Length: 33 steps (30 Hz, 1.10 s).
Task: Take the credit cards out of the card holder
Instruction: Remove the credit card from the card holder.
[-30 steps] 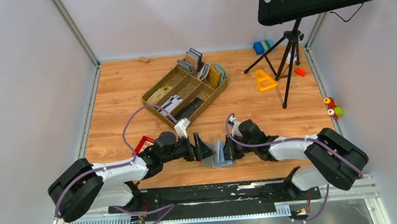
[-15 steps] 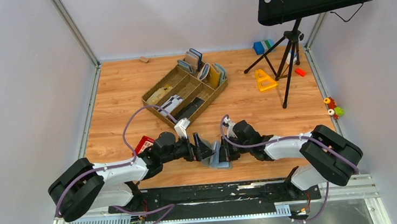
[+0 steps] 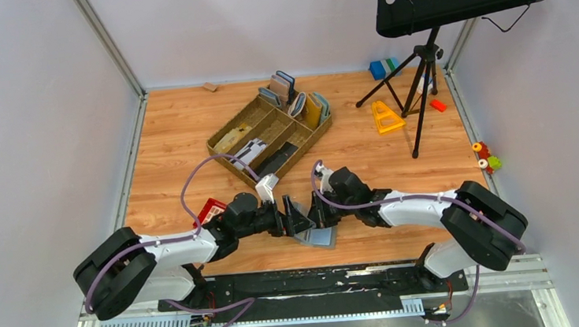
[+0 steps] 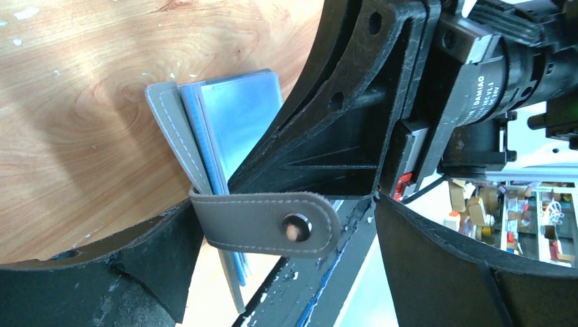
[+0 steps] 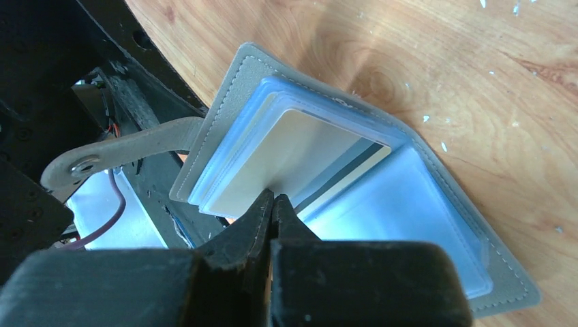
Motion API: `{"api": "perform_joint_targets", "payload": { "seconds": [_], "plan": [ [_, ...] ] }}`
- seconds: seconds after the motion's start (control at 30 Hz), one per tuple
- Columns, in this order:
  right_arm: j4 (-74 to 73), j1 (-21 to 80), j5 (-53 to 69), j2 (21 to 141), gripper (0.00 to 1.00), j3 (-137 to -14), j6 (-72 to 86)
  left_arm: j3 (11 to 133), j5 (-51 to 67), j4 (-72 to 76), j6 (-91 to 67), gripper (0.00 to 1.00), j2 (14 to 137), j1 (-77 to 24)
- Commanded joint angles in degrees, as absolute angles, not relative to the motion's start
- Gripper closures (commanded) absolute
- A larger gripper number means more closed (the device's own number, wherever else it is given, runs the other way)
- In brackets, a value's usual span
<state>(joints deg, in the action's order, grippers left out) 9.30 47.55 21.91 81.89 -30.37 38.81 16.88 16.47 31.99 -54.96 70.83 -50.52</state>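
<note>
The card holder (image 5: pixel 416 204), stitched grey leather with glossy pale-blue pockets, lies open on the wooden bench (image 5: pixel 477 61) between the two arms. The right fingers (image 5: pixel 249 228) pinch the edge of a flat cream card (image 5: pixel 300 150) sticking out of one pocket. The left fingers (image 4: pixel 116 279) are spread wide around the snap strap (image 4: pixel 262 221).

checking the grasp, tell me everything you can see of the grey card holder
Grey leather-like bi-fold card holder, stitched edges, light blue inner faces, lies open on the wooden table. One flap stands up at the open left tool; its snap strap is undone. The right tool pinches a cream card partly out of a slot.
</note>
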Motion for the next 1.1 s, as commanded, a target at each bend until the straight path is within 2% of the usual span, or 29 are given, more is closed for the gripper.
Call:
{"api": "perform_joint_targets", "payload": {
  "seconds": [0.0, 0.47, 1.07],
  "plan": [
    [8.6, 48.2, 20.9, 83.1, 1.0, -33.2, 37.2, 17.0, 18.1, 34.2, -54.0, 0.03, 71.9, -50.5],
    [11.2, 48.1, 20.5, 81.0, 1.0, -32.4, 37.5, 16.2, 18.2, 34.4, -53.6, 0.07, 72.2, -50.5],
    [10.4, 46.4, 17.6, 75.8, 1.0, -28.2, 39.2, 16.7, 15.9, 30.7, -53.1, 0.34, 73.8, -50.5]
  ]
}}
